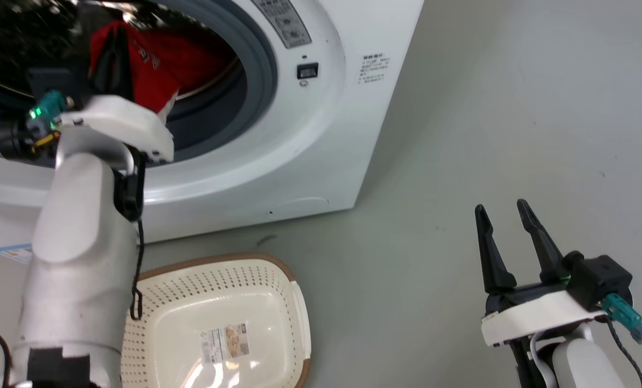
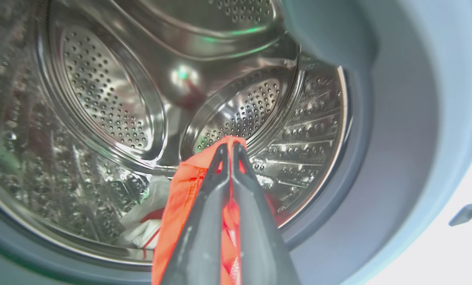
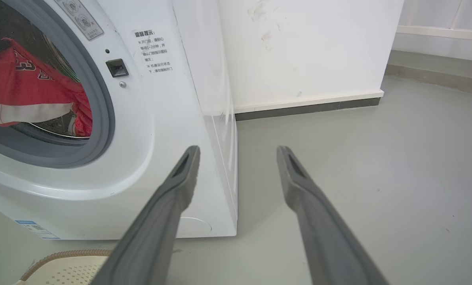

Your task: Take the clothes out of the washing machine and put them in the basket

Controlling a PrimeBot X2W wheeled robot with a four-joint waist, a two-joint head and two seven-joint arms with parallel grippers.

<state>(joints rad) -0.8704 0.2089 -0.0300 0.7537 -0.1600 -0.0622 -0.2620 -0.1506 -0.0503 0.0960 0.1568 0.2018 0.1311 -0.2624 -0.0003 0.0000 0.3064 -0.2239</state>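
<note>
The washing machine stands open at the upper left, its grey seal around the steel drum. My left gripper is inside the opening, shut on a red garment that hangs from it over the drum's lip. In the left wrist view my left gripper pinches the red cloth, and a whitish piece lies on the drum floor. The red garment shows white trim and dark numerals. The cream basket sits on the floor below the opening. My right gripper hangs open over the floor, holding nothing.
Grey floor stretches to the right of the machine. A white wall with a dark baseboard runs behind the machine. The basket lies well left of my right gripper.
</note>
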